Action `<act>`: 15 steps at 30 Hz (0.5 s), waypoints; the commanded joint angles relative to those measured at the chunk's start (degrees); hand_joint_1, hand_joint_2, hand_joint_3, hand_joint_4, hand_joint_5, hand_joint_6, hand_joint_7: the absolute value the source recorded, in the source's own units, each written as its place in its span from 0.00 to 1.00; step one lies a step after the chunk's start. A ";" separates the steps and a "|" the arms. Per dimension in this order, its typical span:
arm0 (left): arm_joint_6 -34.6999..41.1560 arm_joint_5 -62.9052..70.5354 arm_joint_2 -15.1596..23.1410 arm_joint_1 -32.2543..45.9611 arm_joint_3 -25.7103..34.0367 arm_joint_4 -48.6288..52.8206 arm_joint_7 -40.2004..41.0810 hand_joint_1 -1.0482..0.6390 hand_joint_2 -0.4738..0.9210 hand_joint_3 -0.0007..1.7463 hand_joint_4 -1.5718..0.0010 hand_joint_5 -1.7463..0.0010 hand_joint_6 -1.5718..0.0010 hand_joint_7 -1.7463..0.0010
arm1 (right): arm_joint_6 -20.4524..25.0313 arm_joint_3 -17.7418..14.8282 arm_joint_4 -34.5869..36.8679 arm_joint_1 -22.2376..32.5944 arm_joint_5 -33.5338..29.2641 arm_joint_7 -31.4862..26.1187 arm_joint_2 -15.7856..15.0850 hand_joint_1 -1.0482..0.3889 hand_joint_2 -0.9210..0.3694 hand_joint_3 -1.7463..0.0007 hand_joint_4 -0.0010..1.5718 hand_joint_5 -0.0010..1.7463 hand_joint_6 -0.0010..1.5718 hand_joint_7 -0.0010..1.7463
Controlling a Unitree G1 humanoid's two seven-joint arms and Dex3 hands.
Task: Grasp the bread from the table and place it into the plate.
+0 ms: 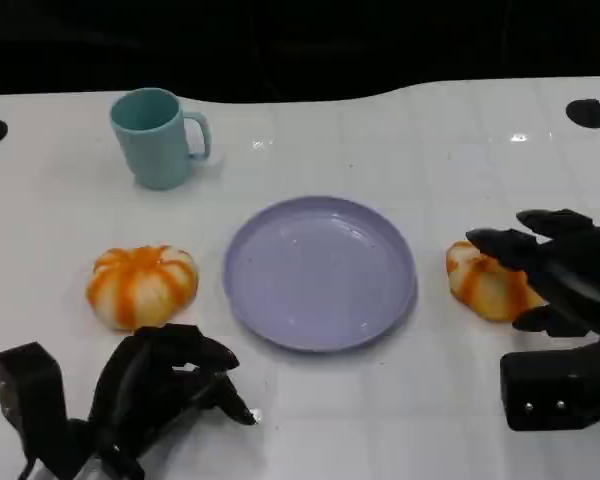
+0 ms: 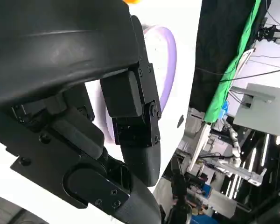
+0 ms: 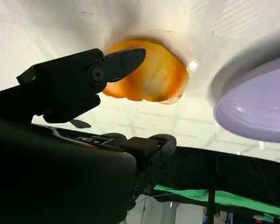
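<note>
**Right hand spread over a bread roll, left hand curled and idle**

At the lower left of the head view, the left hand (image 1: 165,385) hovers above the white table (image 1: 400,140), its fingers curled in with nothing inside them. Just above it sits one orange-striped bread roll (image 1: 142,285), apart from the hand. In the upper left stands a teal mug (image 1: 158,136), handle turned toward the right of the frame.

The lilac plate (image 1: 320,272) holds the centre of the picture, and nothing lies in it. In the left wrist view, the same plate (image 2: 170,60) shows as a curved lilac edge behind the dark fingers.

At the right, a second bread roll (image 1: 485,283) rests on the table just beside the plate's rim, not touching it. The right hand (image 1: 565,275) comes in from the lower right edge, fingers spread and reaching over the roll's far side, thumb low beside it. In the right wrist view, one fingertip (image 3: 126,58) overlaps the second bread roll (image 3: 154,77); I cannot tell whether it touches. The hand grips nothing.
</note>
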 commanded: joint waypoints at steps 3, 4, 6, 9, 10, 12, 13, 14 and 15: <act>-0.11 0.05 0.65 0.47 0.08 -0.58 0.47 0.00 0.83 0.00 0.00 0.66 0.00 0.87 | 1.35 3.54 8.89 -5.20 -0.18 -2.77 1.81 0.47 0.09 1.00 0.13 0.07 0.20 0.01; -0.10 0.04 0.64 0.48 0.08 -0.60 0.48 0.00 0.83 0.00 0.00 0.65 0.00 0.87 | 1.36 3.93 9.72 -5.64 -0.07 -3.10 1.94 0.47 0.09 1.00 0.13 0.07 0.20 0.01; 0.02 -0.09 0.60 0.54 0.12 -0.74 0.49 0.00 0.83 0.00 0.00 0.65 0.00 0.87 | 2.15 5.05 12.33 -7.12 -0.11 -2.90 2.72 0.48 0.09 1.00 0.12 0.06 0.19 0.00; 0.21 -0.21 0.58 0.59 0.16 -0.89 0.48 0.00 0.83 0.00 0.00 0.65 0.00 0.87 | 2.77 6.58 16.67 -9.39 -0.04 -3.60 4.04 0.48 0.08 1.00 0.13 0.06 0.18 0.00; 0.37 -0.25 0.59 0.62 0.17 -0.96 0.52 0.00 0.83 0.00 0.00 0.65 0.00 0.87 | 2.97 7.08 17.99 -10.07 -0.02 -3.85 4.43 0.48 0.08 1.00 0.13 0.05 0.18 0.00; 0.33 -0.20 0.62 0.67 0.17 -1.02 0.55 0.00 0.83 0.00 0.00 0.65 0.00 0.87 | 3.16 7.87 20.43 -11.25 0.21 -4.61 5.21 0.48 0.08 1.00 0.13 0.05 0.17 0.00; 0.29 -0.09 0.65 0.71 0.14 -1.08 0.69 0.00 0.83 0.00 0.00 0.65 0.00 0.87 | 3.10 8.17 21.76 -11.83 0.36 -5.22 5.68 0.49 0.08 1.00 0.13 0.05 0.18 0.00; 0.16 -0.01 0.67 0.74 0.12 -1.11 0.77 0.00 0.83 0.00 0.00 0.65 0.00 0.87 | 2.95 8.44 23.12 -12.41 0.49 -5.98 6.16 0.49 0.08 1.00 0.14 0.05 0.18 0.00; 0.08 -0.02 0.68 0.73 0.13 -1.07 0.73 0.00 0.83 0.00 0.00 0.65 0.00 0.87 | 2.91 8.83 24.55 -13.05 0.42 -6.89 6.62 0.50 0.08 1.00 0.14 0.05 0.18 0.00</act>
